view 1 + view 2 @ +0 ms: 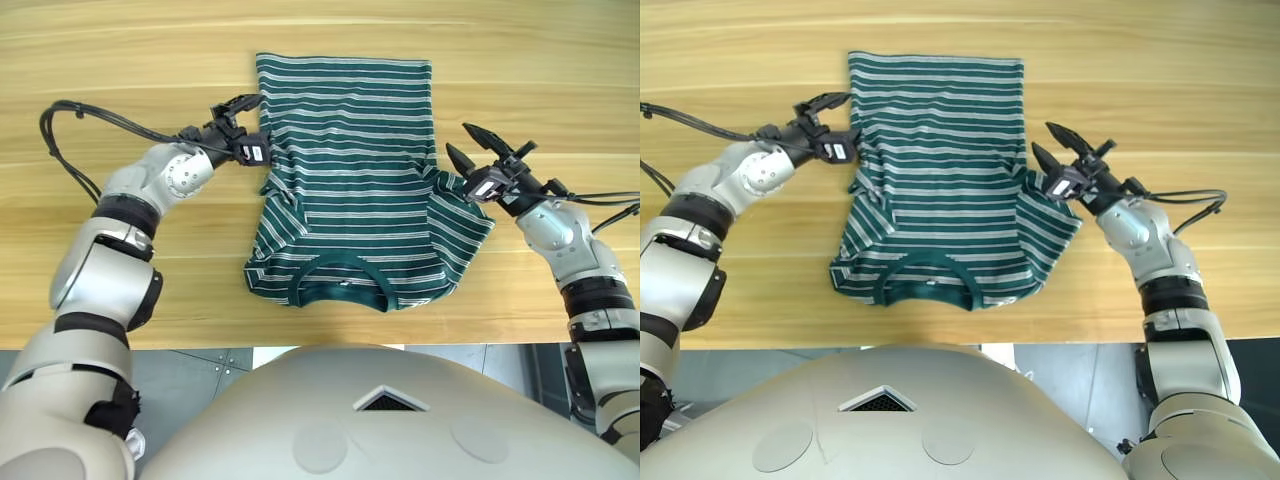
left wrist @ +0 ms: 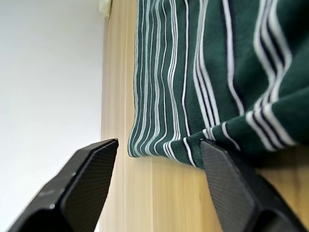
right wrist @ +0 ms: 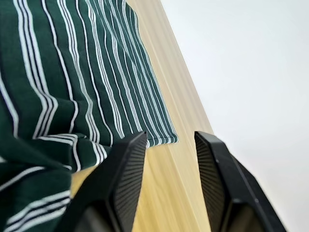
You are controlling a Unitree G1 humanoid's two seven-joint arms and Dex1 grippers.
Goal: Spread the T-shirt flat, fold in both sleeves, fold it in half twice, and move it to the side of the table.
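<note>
A dark green T-shirt (image 1: 345, 190) with white stripes lies on the wooden table (image 1: 120, 60), collar toward me and hem at the far side. Its left sleeve (image 1: 278, 195) is tucked in with a rumpled crease. The right sleeve (image 1: 462, 215) bulges out past the body. My left gripper (image 1: 248, 125) is open at the shirt's left edge, fingers just off the cloth (image 2: 217, 72). My right gripper (image 1: 468, 147) is open just right of the shirt, above the right sleeve, with nothing between its fingers (image 3: 125, 179).
Bare wood surrounds the shirt to the left, right and far side. The table's front edge (image 1: 200, 345) runs close below the collar. Black cables trail from both wrists, left (image 1: 60, 130) and right (image 1: 600, 198).
</note>
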